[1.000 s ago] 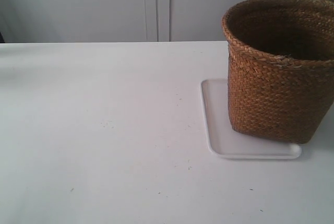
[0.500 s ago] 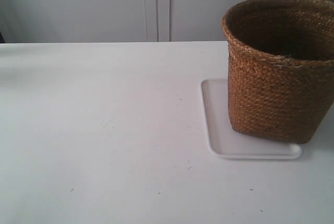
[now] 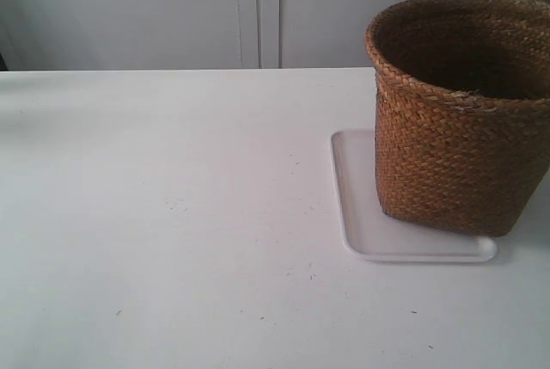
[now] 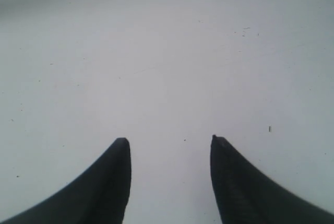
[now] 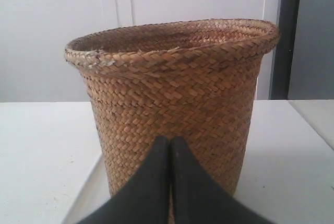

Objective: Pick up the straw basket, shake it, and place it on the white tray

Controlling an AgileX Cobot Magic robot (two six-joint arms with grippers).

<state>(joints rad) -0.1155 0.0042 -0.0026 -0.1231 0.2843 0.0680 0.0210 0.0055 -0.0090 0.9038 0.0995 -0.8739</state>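
The straw basket [image 3: 460, 119] stands upright on the white tray [image 3: 361, 223] at the right of the exterior view, braided golden-brown with a flared rim. In the right wrist view the straw basket [image 5: 175, 93] fills the middle, with a strip of the white tray [image 5: 86, 195] beside its base. My right gripper [image 5: 170, 139] is shut, fingertips together in front of the basket's wall, holding nothing. My left gripper [image 4: 168, 140] is open above bare white tabletop, nothing between its fingers. Neither arm shows in the exterior view.
The white table [image 3: 172, 206] stretches left of the tray. Pale cabinet doors [image 3: 258, 8] stand behind the table's far edge. A dark vertical strip [image 5: 287, 36] lies behind the basket in the right wrist view.
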